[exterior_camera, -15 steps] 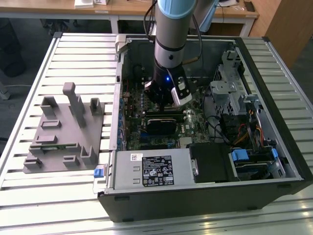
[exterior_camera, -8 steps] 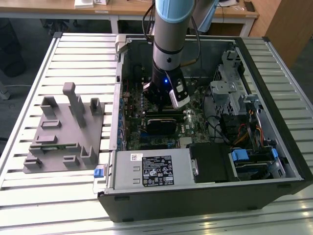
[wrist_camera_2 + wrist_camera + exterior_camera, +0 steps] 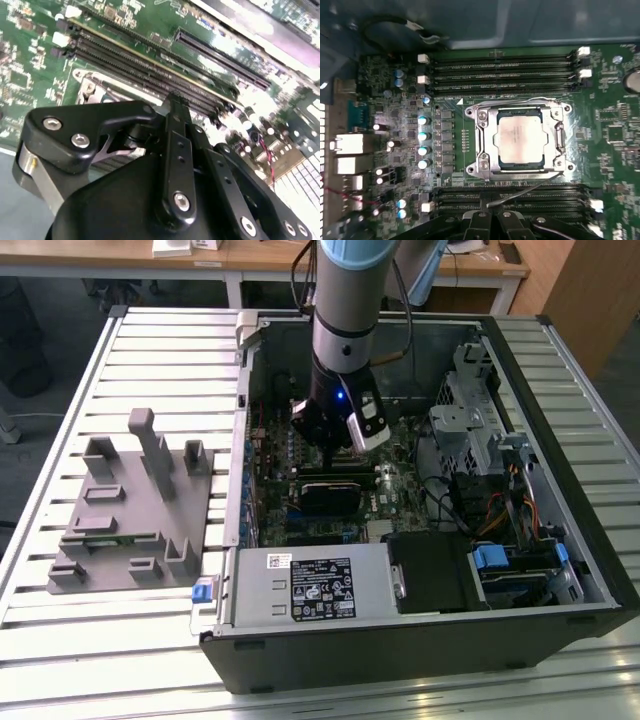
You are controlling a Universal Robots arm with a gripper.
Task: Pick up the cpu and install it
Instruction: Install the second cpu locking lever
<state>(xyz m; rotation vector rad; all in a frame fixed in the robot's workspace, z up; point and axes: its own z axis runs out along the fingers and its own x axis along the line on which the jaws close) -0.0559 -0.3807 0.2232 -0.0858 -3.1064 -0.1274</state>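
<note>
The fingers [image 3: 172,145] of the gripper [image 3: 174,100] are seen pressed together in the second wrist view, with nothing pinched between them. They are held just above the green motherboard [image 3: 615,125], over a bank of black memory slots [image 3: 150,70].

The board is mounted inside an open computer case [image 3: 560,370], which lies on a slatted metal table [image 3: 60,660]. On the same table, toward the exterior view's left, a grey moulded fixture [image 3: 130,510] is placed close beside the case. Wooden desks [image 3: 270,255] are visible behind the table.

In the first wrist view the cpu [image 3: 520,135] is seen lying flat inside the metal socket frame [image 3: 482,145], its pale silver top facing up. It is not touched by the fingers; it lies near them, with a row of memory slots and a thin wire lever [image 3: 520,192] between.

In the first wrist view the fingertips are cut off by the picture's edge. In the exterior view the socket is largely hidden behind the arm, and the cpu cannot be made out there.
</note>
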